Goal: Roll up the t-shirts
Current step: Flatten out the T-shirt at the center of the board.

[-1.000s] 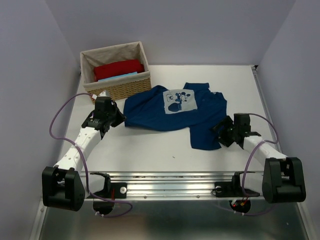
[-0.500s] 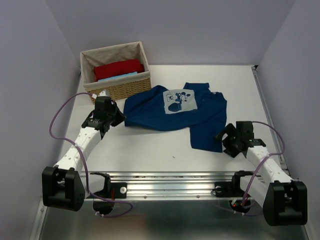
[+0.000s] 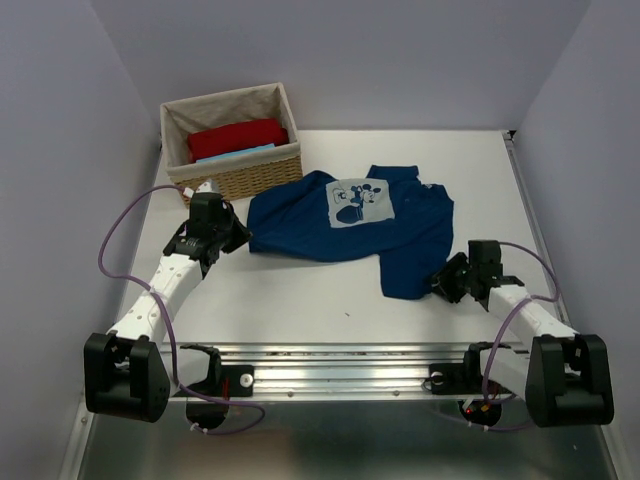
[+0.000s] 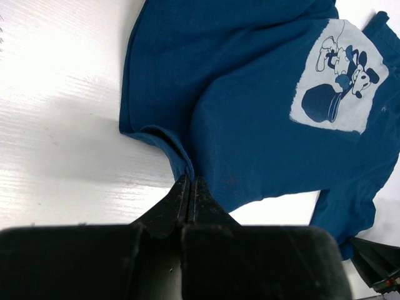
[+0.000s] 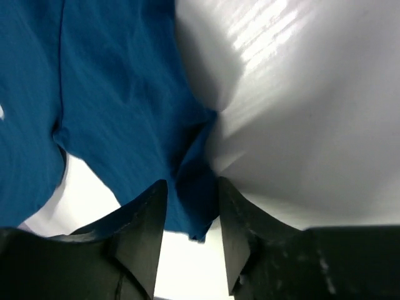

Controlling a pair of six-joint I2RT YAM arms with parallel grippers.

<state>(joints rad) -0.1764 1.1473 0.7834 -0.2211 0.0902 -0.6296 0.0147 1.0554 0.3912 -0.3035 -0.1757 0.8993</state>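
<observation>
A navy-blue t-shirt (image 3: 340, 230) with a white cartoon print lies spread and rumpled on the white table. My left gripper (image 3: 238, 236) is shut on a fold at the shirt's left corner; in the left wrist view the cloth (image 4: 250, 94) runs into the closed tips (image 4: 189, 182). My right gripper (image 3: 445, 282) sits low at the shirt's near right corner. Its jaws stand apart around that corner of cloth (image 5: 112, 94), midpoint (image 5: 192, 187). Red cloth (image 3: 238, 138) and a light-blue piece (image 3: 240, 153) lie in the basket.
A lined wicker basket (image 3: 240, 180) stands at the table's back left, just beyond the left gripper. Purple cables loop off both arms. A metal rail (image 3: 340, 365) runs along the near edge. Lilac walls close in the sides and back.
The right gripper shifted a little over the table at the shirt's near right corner, its jaws narrowing around the cloth. The left arm has not moved.
</observation>
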